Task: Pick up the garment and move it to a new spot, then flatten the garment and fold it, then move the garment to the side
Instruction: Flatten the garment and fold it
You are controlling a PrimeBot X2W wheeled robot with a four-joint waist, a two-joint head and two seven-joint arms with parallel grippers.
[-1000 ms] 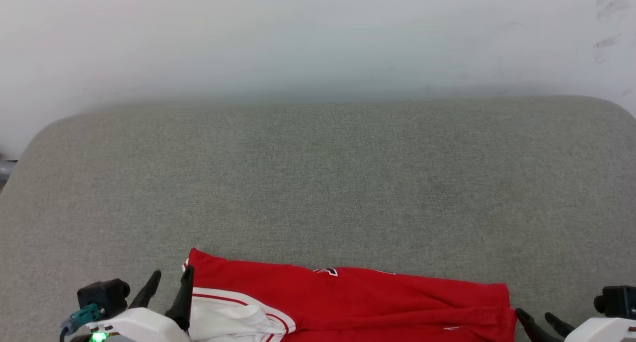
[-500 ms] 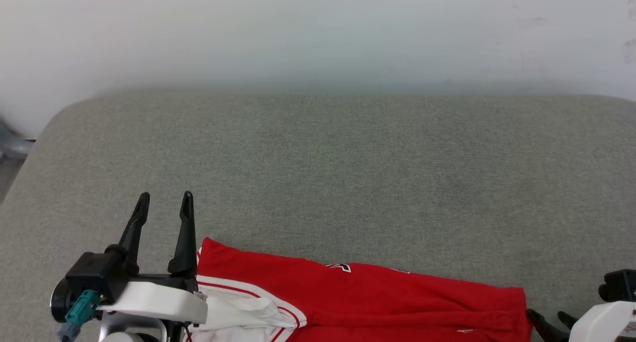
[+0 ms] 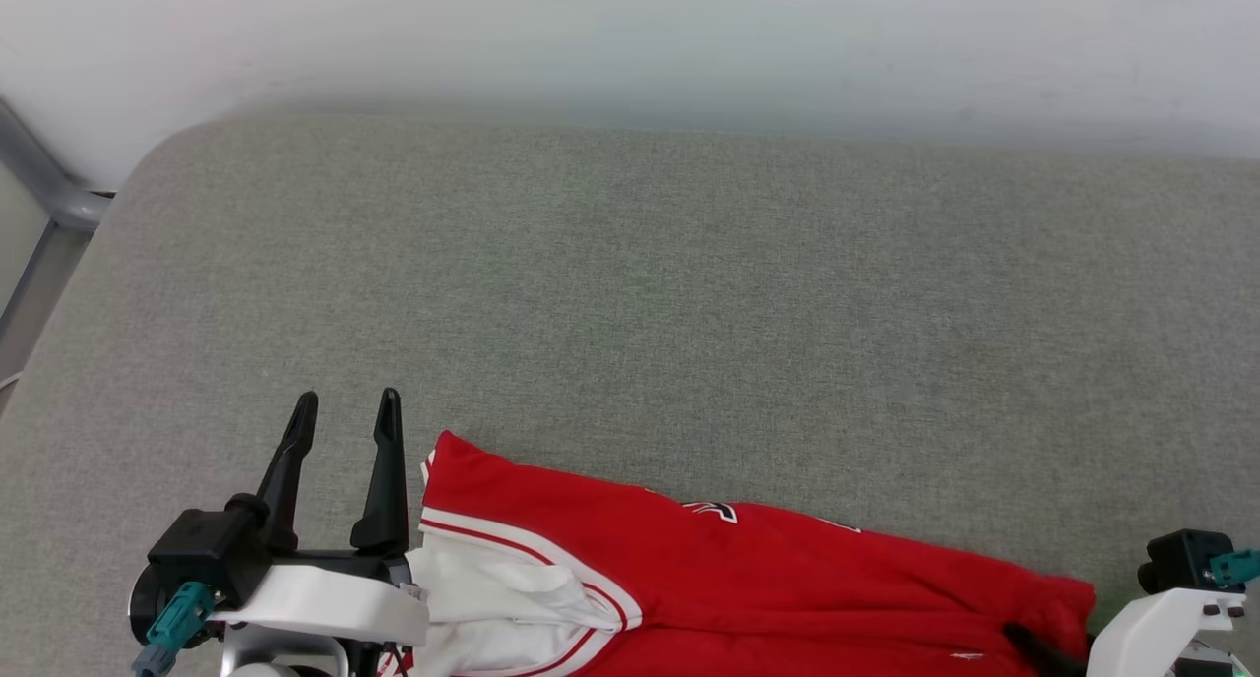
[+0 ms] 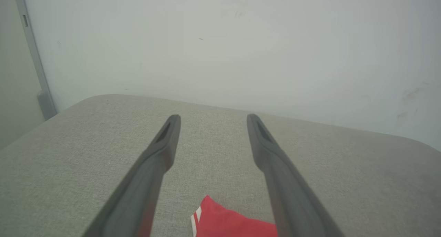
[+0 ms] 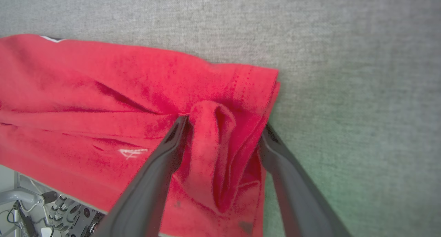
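Observation:
The garment (image 3: 748, 579) is a red shirt with a white, red-striped sleeve, lying folded along the near edge of the grey padded surface (image 3: 630, 293). My left gripper (image 3: 348, 398) is open and holds nothing. It is lifted just left of the garment's far left corner (image 4: 224, 223), fingers pointing toward the wall. My right gripper (image 5: 224, 124) is at the garment's right hem (image 5: 103, 92). Its fingers stand wide apart, one on each side of a bunched fold of red fabric. Its white wrist housing (image 3: 1152, 623) shows at the lower right.
A white wall (image 3: 630, 37) rises behind the padded surface. A grey metal frame (image 3: 49, 195) runs past the far left corner. In the right wrist view, the surface's near edge and some equipment (image 5: 51, 209) below it show at the lower left.
The head camera shifted. My left gripper rose and moved forward from beside the white sleeve. My right gripper moved left onto the garment's right hem, and the fabric there bunched up.

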